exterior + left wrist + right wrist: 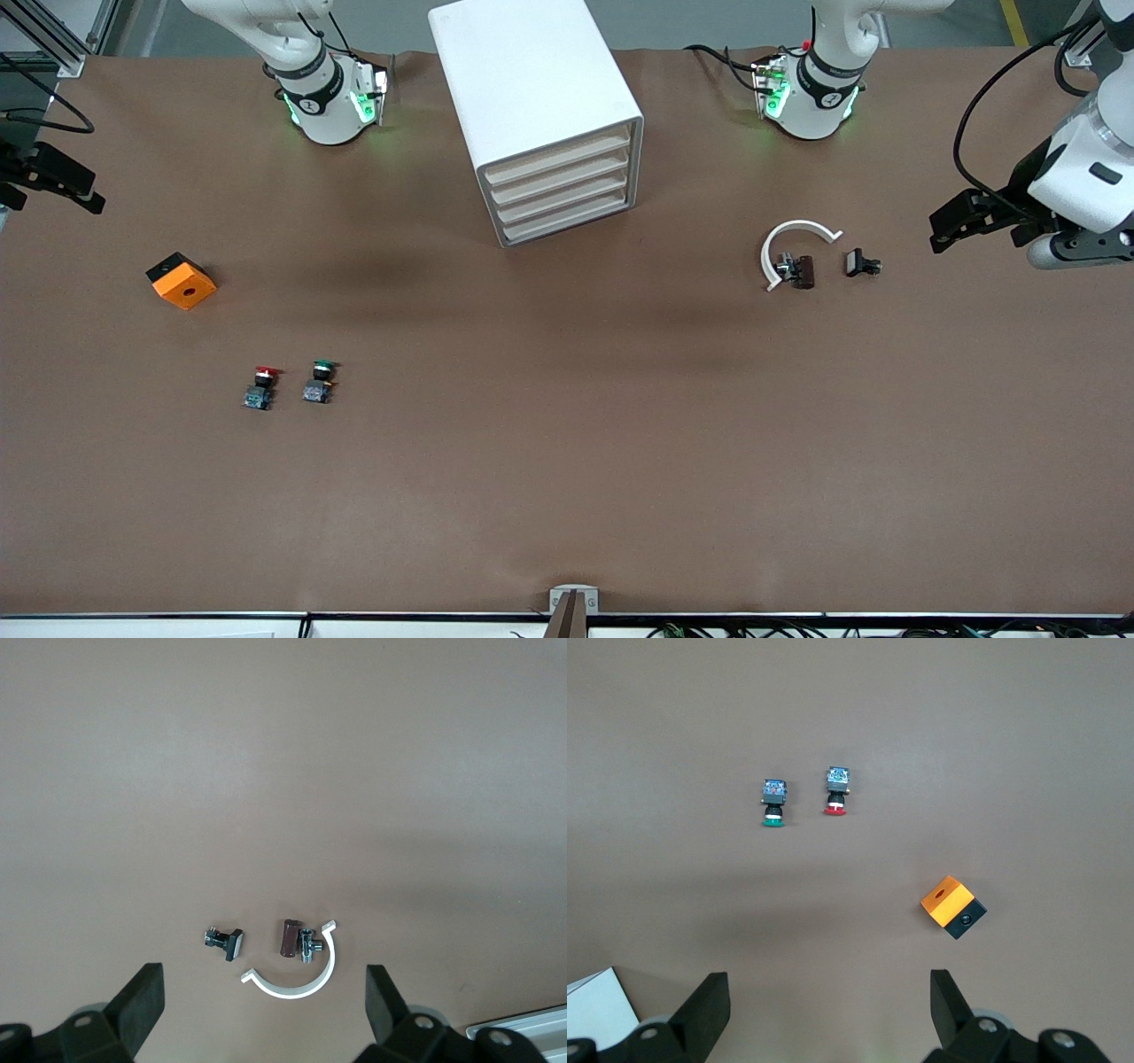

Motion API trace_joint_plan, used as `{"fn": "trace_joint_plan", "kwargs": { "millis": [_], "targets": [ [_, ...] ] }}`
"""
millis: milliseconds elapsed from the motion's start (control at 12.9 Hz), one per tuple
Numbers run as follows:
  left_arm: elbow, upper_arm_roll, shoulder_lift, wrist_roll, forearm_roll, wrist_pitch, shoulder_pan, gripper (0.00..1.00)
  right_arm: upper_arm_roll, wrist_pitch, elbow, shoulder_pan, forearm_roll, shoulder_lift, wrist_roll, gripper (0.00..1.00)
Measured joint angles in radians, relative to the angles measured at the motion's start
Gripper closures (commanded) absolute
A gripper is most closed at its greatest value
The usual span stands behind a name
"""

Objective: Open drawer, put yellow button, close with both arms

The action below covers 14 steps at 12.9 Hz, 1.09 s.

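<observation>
Both hands wide open and empty, drawer shut, nothing started.

The left gripper (264, 1010) has its fingers (142, 997) spread wide with nothing in them, over the table by a white half ring (297, 979) at the left arm's end. The right gripper (830, 1005) is wide open and empty too, over the table near the yellow button at the right arm's end. The drawer (560, 152), at the top of the cabinet (532, 89), is shut. I see a red button (261, 387) and a green button (321, 381), and the yellow button. I think opening comes first: one hand must reach the top drawer's front and pull.
</observation>
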Motion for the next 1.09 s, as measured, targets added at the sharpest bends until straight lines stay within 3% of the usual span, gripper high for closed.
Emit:
{"fn": "trace_joint_plan", "kwargs": {
  "millis": [776,1086],
  "targets": [
    [-0.074,0.025,-0.043,-0.001,-0.046,0.009,-0.014,0.00,-0.009,0.001,0.000,-0.005,0.020,-0.004,0.036,0.00],
    [-0.095,-0.025,-0.069,0.010,-0.045,0.016,0.051,0.00,0.004,0.001,0.000,-0.002,0.024,-0.008,0.036,0.00]
  ]
}}
